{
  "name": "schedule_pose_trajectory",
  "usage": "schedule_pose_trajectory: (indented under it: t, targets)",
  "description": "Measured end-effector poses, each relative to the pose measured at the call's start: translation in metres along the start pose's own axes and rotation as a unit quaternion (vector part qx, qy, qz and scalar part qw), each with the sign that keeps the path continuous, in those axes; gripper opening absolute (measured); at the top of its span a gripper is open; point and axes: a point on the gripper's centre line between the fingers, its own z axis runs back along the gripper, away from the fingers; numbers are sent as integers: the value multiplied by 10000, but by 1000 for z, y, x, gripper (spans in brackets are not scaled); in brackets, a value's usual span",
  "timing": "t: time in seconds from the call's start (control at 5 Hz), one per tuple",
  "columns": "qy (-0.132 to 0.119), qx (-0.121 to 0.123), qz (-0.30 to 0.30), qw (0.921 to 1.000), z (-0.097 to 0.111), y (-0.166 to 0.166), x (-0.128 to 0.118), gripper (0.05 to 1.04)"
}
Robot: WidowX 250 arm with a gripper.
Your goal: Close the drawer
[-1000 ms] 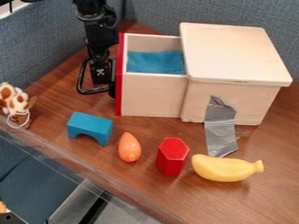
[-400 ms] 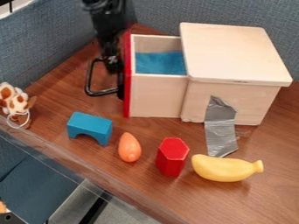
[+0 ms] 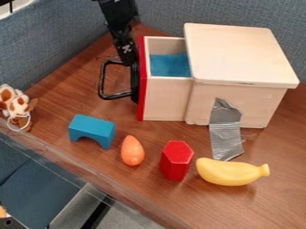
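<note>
Drawer (image 3: pixel 164 99) juts toward view's left, long axis crosswise.

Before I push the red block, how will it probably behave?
The red block looks stiff, so it should keep its shape. Standing upright and taller than wide, it might tip if pushed near its top. Its flat sides suggest that, once fallen, it would hardly roll.

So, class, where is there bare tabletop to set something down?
Bare wood lies between the spotted toy and the drawer handle, and past the tip of the banana, below the box. It is crowded around the orange toy, red block and silver tape.
</note>
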Motion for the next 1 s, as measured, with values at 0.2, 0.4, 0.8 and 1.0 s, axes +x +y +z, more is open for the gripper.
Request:
schedule_pose_trajectory:
  t: [0.2,0.4,0.8,1.0]
  targets:
    - [-78,30,41,10000,-1,0,1,999]
    - [-148,-66,111,9998,-6,-6,4,1000]
    - [-254,-294,77,9992,-19,-25,12,1000]
    - [-345,-378,87,9987,-22,-30,15,1000]
